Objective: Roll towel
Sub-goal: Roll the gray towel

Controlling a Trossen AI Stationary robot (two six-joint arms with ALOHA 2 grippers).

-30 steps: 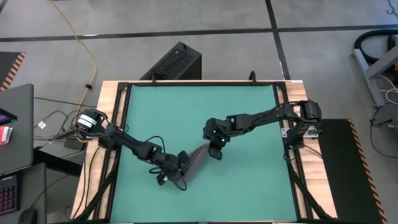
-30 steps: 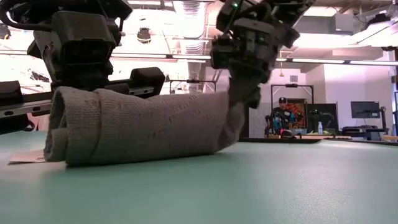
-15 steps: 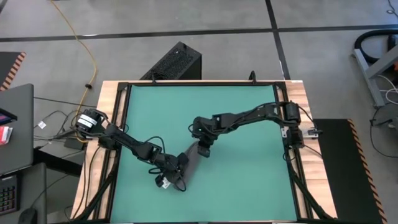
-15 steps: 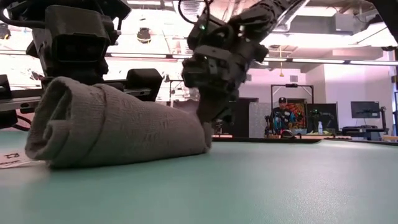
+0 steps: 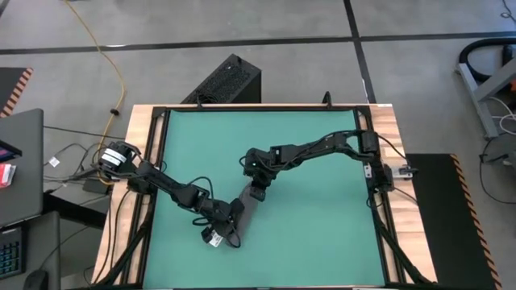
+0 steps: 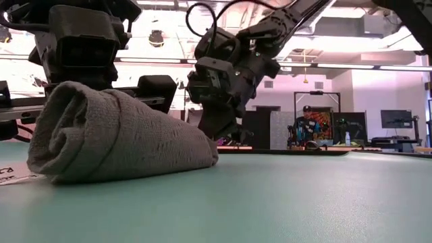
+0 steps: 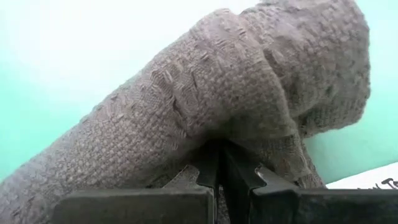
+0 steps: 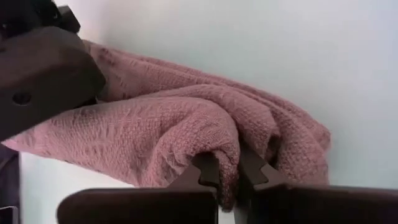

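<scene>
The dark grey towel [image 5: 240,211] lies rolled into a thick roll on the green table [image 5: 322,234], slanting from near left to far right. It fills the low view's left [image 6: 115,142]. Its white label [image 7: 373,183] sticks out at the near-left end. My left gripper [image 5: 219,228] is shut on that near-left end. My right gripper [image 5: 256,193] is shut on the far-right end. My left gripper pinches the cloth at the roll's near-left end [image 7: 205,140] between its two fingers, close to the label, slanting down from the table's left. The roll lies on the table. My right gripper pinches a fold of cloth at the roll's far-right end [image 8: 227,146] between its two fingers, coming from above and pointing down. That end rests on the table.
The wooden table frame [image 5: 149,161] runs around the green top. A black box [image 5: 226,80] stands on the floor behind the far edge. A person [image 6: 307,125] shows far off in the room in the low view.
My right gripper has gone toward the table's left with the roll's far-right end. The roll has swung about its near-left end, which stayed with my left gripper, and now lies steeper across the table.
</scene>
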